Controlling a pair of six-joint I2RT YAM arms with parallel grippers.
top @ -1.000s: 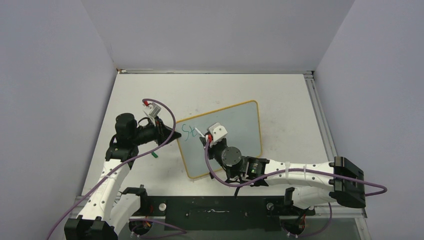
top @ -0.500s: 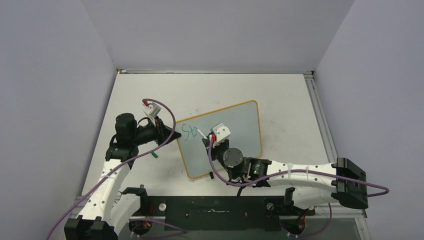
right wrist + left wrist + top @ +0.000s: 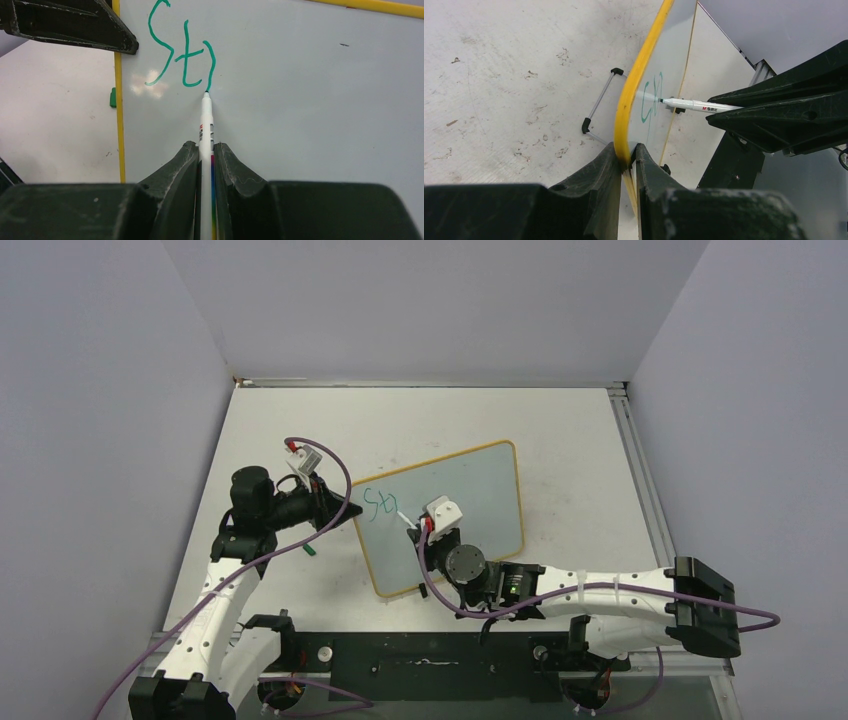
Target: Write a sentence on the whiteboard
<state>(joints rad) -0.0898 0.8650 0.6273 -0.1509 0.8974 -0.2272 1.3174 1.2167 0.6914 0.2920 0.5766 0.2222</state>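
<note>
Reading from the near edge. My right gripper (image 3: 206,150) is pinched on the marker (image 3: 206,120) at mid-barrel. The tip points away and touches the whiteboard (image 3: 487,490) at the foot of the newest green stroke. The marker looks slim, smooth and light. I judge it could pivot or slip back in the jaws if pressed hard, so light contact suits it.

The whiteboard stands propped up and skewed on the table (image 3: 570,430), mid-scene. It looks thin, stiff and light, with a glossy face. My guess is it would skate under pen pressure if nothing pinned it. The yellow frame (image 3: 640,80) is the sensible place to hold it, not the slick face.

The sentence (image 3: 182,55) is barely begun, just "S", "t" and one curved stroke. It sits toward the board's far-left corner.

Just left of the lettering, my left gripper (image 3: 626,155) is clamped on the frame of the left edge, one finger on either face. That edge rises up from the table. The right and far parts of the board are unwritten.
</note>
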